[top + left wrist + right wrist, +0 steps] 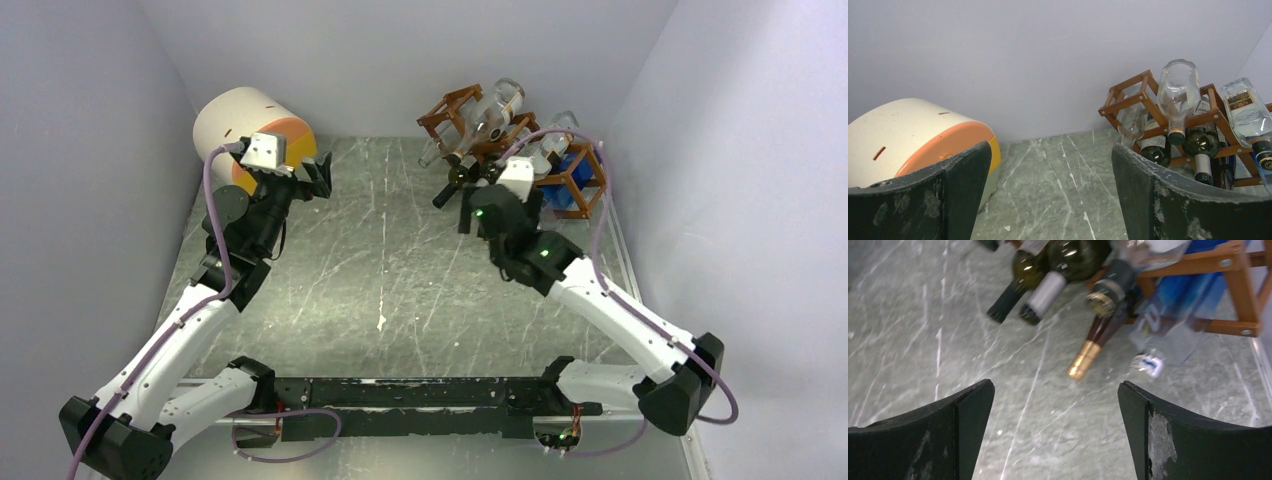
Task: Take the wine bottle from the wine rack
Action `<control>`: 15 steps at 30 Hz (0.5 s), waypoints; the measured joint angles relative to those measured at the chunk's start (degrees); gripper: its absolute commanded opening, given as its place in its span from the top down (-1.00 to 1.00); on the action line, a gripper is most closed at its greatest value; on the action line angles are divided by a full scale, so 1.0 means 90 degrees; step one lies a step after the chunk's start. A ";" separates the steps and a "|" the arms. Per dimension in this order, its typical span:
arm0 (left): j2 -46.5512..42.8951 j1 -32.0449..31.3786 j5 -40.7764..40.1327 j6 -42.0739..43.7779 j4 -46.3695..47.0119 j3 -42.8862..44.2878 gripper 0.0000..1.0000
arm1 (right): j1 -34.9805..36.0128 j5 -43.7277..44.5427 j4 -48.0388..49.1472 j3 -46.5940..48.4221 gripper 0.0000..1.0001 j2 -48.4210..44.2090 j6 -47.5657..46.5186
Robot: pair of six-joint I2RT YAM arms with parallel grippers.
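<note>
Glass-bodied, judged heavy, slick and breakable, the wine bottle [1060, 277] is held neck-outward in the rack [1243, 295] at the far right of the surface [913, 325], and its neck is best taken by the right tool [1054, 387], spread wide and empty.

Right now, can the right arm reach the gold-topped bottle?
Probably yes: the right pincer is open, and the gold-topped bottle pokes out of the wine rack just ahead, nothing between.
</note>
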 measured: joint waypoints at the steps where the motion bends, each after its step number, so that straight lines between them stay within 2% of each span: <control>1: 0.0000 0.0000 0.0000 0.0007 0.0024 -0.0002 -0.87 | -0.0306 -0.0165 0.0136 -0.0056 -1.00 -0.0085 -0.0124; 6: -0.0010 0.0000 -0.0002 0.0039 0.0114 -0.0019 -0.87 | -0.1258 -0.1005 0.0845 -0.0629 -1.00 -0.0855 -0.0753; 15: -0.0053 0.0002 -0.0134 0.0046 0.0236 -0.0126 -0.86 | -0.1443 -0.2276 0.2331 -0.2042 -1.00 -0.3036 -0.1593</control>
